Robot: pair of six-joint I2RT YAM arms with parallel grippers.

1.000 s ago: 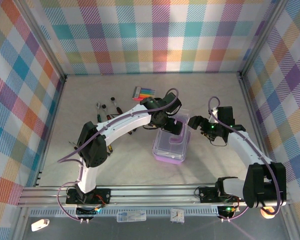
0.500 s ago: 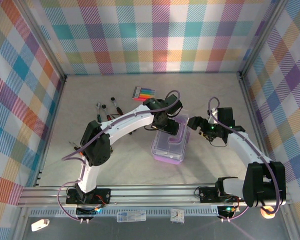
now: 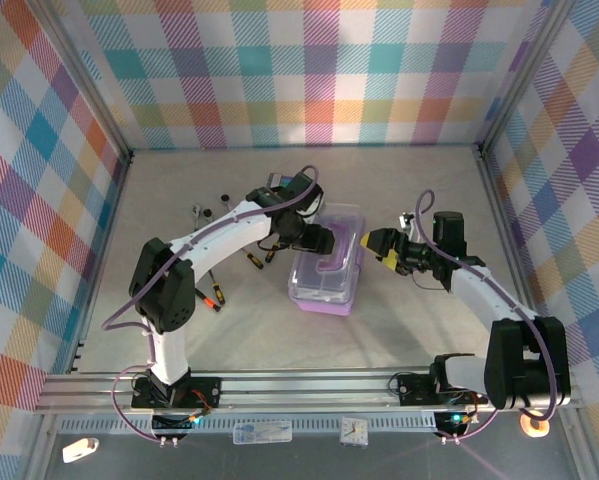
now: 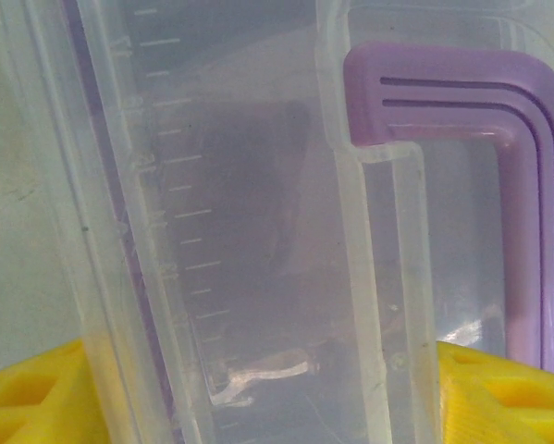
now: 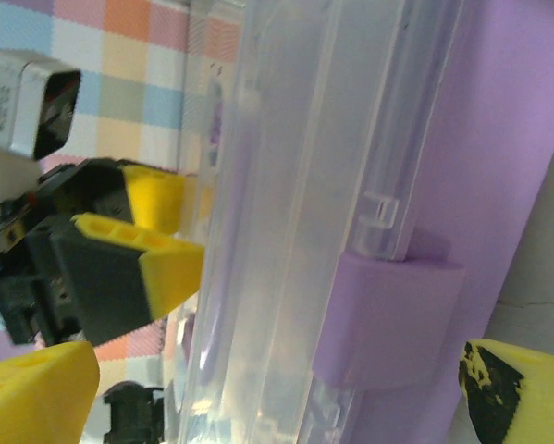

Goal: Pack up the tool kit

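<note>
Left jaws pinch the box [image 3: 327, 272] by its clear lid [image 4: 258, 231], likely to open it; right jaws, spread wide, flank its purple latch tab, probably steadying. Screwdrivers [image 3: 211, 293] wait toward the worktop's [image 3: 409, 180] left edge.

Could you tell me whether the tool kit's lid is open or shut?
Shut: the clear lid lies flat on the purple base.

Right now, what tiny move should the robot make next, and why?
Probably close the open right gripper on the purple tab between its fingers, which may unlatch the lid: the box looks shut, screwdrivers lie outside, and the left gripper straddles the lid.
</note>
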